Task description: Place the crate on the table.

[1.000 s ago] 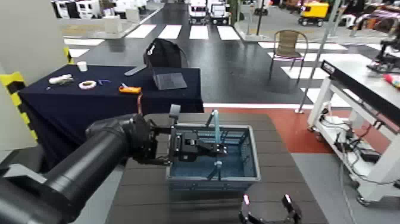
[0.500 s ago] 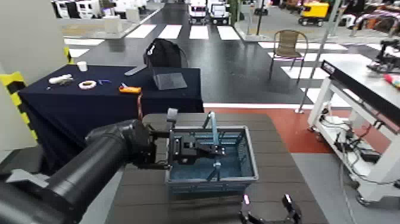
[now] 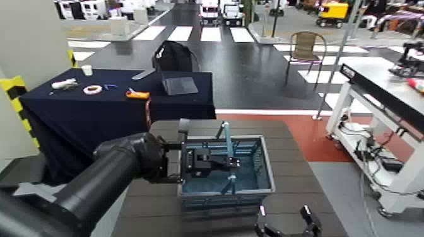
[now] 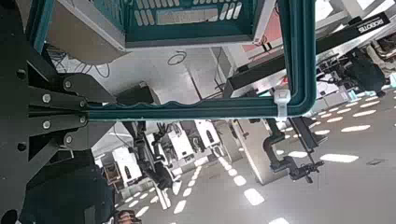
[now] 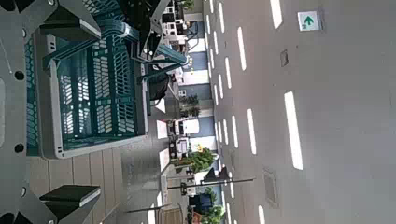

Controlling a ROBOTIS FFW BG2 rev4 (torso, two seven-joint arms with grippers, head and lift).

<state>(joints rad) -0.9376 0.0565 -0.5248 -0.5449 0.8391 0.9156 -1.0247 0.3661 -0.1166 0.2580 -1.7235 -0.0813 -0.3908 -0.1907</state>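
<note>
A dark brown slatted table point(image 3: 296, 183) fills the foreground, wider than the load above it, with a navy-draped table point(image 3: 94, 110) behind and to the left and a white-framed workbench point(image 3: 378, 120) off to the right. The blue-grey crate point(image 3: 225, 170) sits over the middle of the slatted top, its long axis running left to right along the slats; whether its base touches the wood cannot be told from the head view.

The left arm point(image 3: 101, 183) reaches in from the robot's left, and the left gripper point(image 3: 217, 161) is closed around the crate's thin light-blue handle point(image 3: 227, 142) near the top of the arch. The left wrist view shows the handle bar point(image 4: 187, 109) passing straight through the black fingers point(image 4: 47, 103), with the basket hanging beyond it.

The right gripper point(image 3: 285, 222) waits low at the near edge of the table, its two fingers spread apart and holding nothing; the crate point(image 5: 93, 89) lies just ahead of it in the right wrist view.

The left arm is plainly the one bearing the load. The move ahead likely turns on straight-down travel: the crate hangs directly below the left fingers, already over bare slats, so lowering and releasing should finish the placement.
</note>
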